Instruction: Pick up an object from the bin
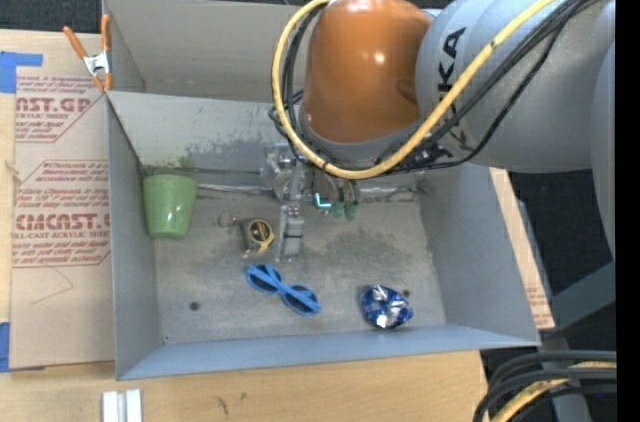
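Observation:
My gripper (292, 222) hangs below the arm's wrist over the middle of the bin floor. A small round gold-and-black thing (258, 232) lies just to its left, close to its tip, and whether they touch I cannot make out. A blue thing shaped like a pair of glasses (283, 289) lies flat a little nearer the front wall. A crumpled blue-and-white wrapper (385, 307) sits at the front right.
A pale green cup (168, 203) lies on its side against the left wall. The arm with its orange cover hides the back right of the bin.

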Controlling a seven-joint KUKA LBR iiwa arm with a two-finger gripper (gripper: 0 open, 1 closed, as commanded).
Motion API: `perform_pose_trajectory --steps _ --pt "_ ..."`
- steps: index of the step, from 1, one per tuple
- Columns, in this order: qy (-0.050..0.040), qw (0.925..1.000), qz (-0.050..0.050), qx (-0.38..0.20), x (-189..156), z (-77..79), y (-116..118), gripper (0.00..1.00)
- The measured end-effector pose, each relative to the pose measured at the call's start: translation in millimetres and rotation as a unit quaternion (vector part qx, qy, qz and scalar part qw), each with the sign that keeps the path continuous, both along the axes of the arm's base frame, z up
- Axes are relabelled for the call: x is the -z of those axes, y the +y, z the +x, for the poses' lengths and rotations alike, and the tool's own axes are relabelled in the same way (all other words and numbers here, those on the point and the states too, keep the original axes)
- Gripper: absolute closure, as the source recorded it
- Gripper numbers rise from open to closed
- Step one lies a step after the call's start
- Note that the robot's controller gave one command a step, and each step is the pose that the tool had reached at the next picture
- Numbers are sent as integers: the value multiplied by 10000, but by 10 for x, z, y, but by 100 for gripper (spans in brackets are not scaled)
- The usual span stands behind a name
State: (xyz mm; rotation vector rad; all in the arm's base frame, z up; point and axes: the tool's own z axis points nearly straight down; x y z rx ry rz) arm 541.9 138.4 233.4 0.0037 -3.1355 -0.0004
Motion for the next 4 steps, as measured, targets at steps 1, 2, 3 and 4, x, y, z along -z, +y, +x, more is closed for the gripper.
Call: perform_pose_trajectory --steps 1,2,3,4 --pt "12 9987 -10 501 1683 -457 -449 0" --pt "-24 9950 -2 995 1332 -629 -557 0" --pt "-27 9750 -6 2222 1253 -570 -527 0" --pt "-8 9651 -14 2619 1659 -597 -547 0"
